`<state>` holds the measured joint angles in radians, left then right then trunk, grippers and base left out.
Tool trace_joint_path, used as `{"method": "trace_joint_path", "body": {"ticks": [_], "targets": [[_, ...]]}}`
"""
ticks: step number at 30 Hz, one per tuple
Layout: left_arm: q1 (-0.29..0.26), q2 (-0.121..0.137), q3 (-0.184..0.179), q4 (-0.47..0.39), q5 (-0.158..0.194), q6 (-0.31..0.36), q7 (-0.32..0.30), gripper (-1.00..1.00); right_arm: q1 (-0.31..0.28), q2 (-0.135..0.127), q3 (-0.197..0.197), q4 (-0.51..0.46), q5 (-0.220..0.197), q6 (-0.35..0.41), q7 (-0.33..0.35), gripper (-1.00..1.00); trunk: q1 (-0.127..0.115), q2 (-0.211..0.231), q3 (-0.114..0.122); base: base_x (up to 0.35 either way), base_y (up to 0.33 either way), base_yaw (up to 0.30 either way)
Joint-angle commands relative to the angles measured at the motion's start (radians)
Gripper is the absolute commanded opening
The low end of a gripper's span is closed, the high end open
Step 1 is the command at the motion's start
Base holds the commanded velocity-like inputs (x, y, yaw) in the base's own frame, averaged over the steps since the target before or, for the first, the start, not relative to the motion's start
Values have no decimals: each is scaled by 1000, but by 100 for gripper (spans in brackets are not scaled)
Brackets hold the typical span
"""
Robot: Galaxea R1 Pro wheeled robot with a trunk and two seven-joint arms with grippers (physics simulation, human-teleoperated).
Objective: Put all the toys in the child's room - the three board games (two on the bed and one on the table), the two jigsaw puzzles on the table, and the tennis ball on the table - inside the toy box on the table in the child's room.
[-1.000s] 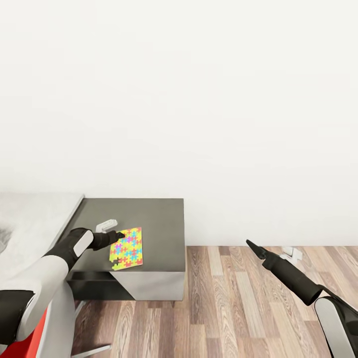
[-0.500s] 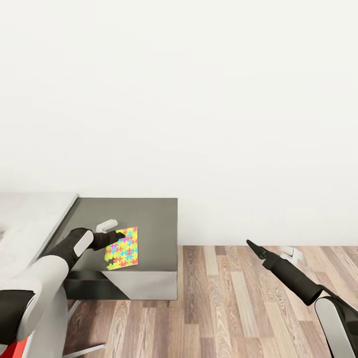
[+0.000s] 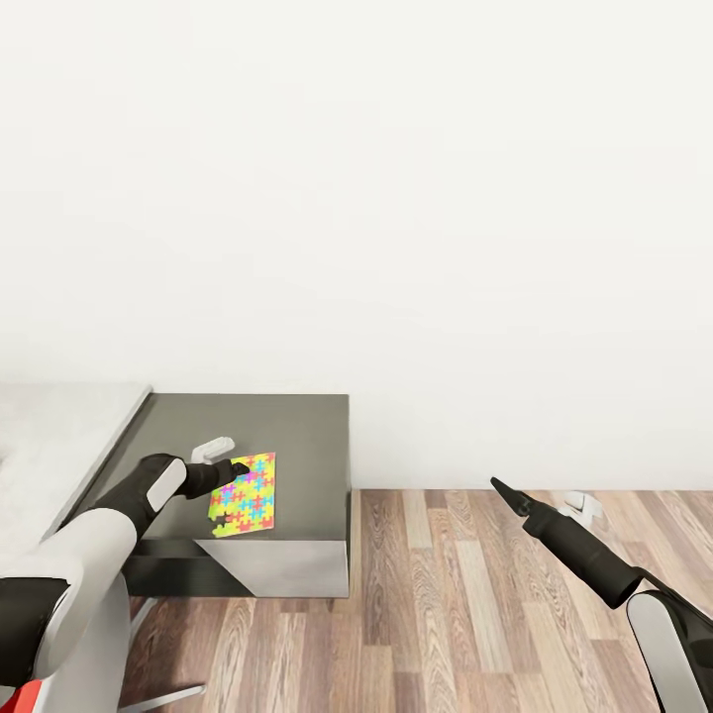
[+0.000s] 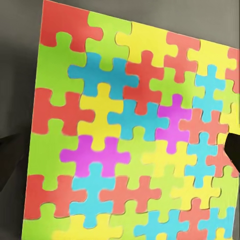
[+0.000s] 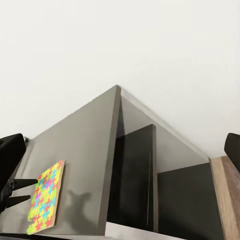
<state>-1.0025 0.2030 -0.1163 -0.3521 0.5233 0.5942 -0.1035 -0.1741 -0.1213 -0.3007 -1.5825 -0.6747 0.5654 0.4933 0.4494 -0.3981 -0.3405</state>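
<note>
On the dark counter (image 3: 297, 436), near its front edge, lies one jigsaw puzzle (image 3: 244, 494), flat, its long axis running from that edge toward the white wall. It looks thin, light and stiff, so I judge an edge pinch better than pressing from above; its face may be slick. Hovering just at the puzzle's far-left part, the left tool (image 3: 236, 468) is spread apart in the right wrist view and grasps nothing. Off beyond the counter's end, over the wood floor, the right tool (image 3: 498, 486) seems open and empty.
</note>
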Motion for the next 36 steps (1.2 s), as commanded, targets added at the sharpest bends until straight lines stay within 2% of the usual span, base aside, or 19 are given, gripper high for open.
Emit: {"method": "trace_joint_path", "body": {"ticks": [1,36], "targets": [[-1,1,-6,-1,1,2,-2,100,-1,0,-2,-1,-6,8,1,100,1,-2,-2,0,-90,0],[-1,-4,-6,-1,1,2,-2,100,-1,2,0,-1,-5,5,-1,100,1,-2,-2,-21,-131,0]]}}
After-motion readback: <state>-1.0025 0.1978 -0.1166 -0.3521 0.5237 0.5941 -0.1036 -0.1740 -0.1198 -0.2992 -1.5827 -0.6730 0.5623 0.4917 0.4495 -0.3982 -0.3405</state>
